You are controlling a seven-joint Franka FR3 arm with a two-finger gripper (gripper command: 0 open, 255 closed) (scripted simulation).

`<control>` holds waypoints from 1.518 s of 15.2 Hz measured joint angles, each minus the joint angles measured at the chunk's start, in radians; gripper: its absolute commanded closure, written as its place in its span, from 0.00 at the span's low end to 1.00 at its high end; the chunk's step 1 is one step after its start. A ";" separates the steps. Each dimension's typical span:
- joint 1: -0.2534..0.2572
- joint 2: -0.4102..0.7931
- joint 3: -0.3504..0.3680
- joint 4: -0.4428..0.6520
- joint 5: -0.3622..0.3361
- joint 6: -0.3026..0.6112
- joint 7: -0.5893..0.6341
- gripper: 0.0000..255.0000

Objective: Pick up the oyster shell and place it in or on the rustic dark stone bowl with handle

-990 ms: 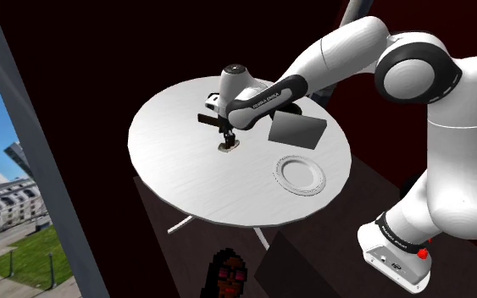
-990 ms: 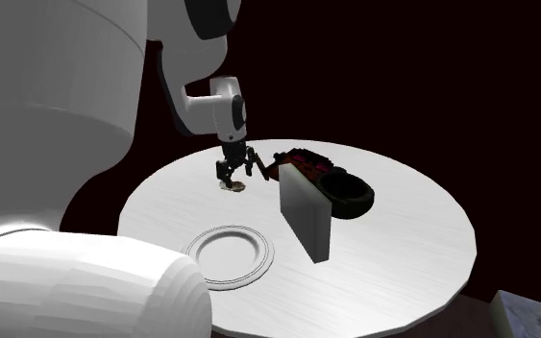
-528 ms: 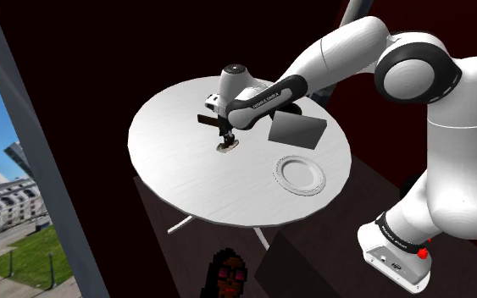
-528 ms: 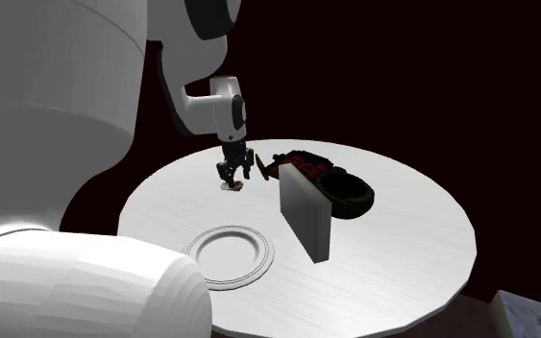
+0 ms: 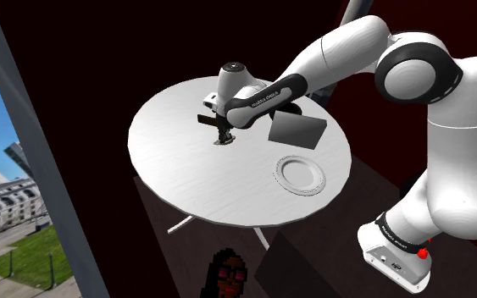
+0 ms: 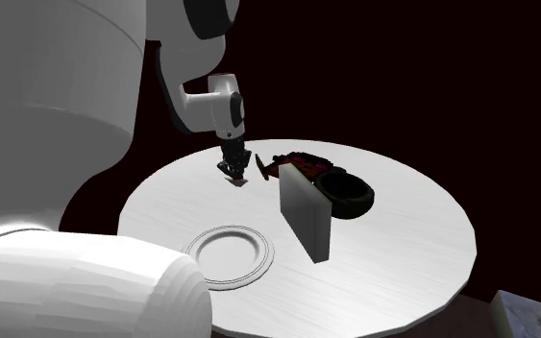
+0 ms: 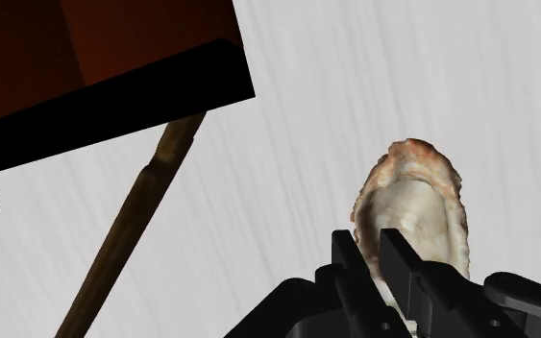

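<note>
Oyster shell point(image 7: 414, 206): pinched at one rim, close over the round worktop point(image 5: 177, 165), well apart from the bowl.
End effector point(image 7: 374, 257): narrow, clasping the shell's thin edge.
Stone bowl point(image 6: 347, 192): toward the second exterior view's right, just beside a grey upright block point(image 6: 305, 219).
Risk: the shallow edge grip may let the shell pivot or slip in transit, and a low carry could clip the block.

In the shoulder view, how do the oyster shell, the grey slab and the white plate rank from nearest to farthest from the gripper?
1. oyster shell, clasped in the gripper.
2. grey slab, to the view's right of it.
3. white plate, at the lower right.
</note>
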 measured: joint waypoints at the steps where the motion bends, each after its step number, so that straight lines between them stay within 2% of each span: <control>1: -0.002 -0.002 0.001 -0.003 0.001 0.001 -0.002 1.00; 9: -0.011 -0.057 0.003 -0.013 0.008 -0.059 -0.015 1.00; 23: -0.015 -0.160 0.012 0.033 0.025 -0.207 -0.033 1.00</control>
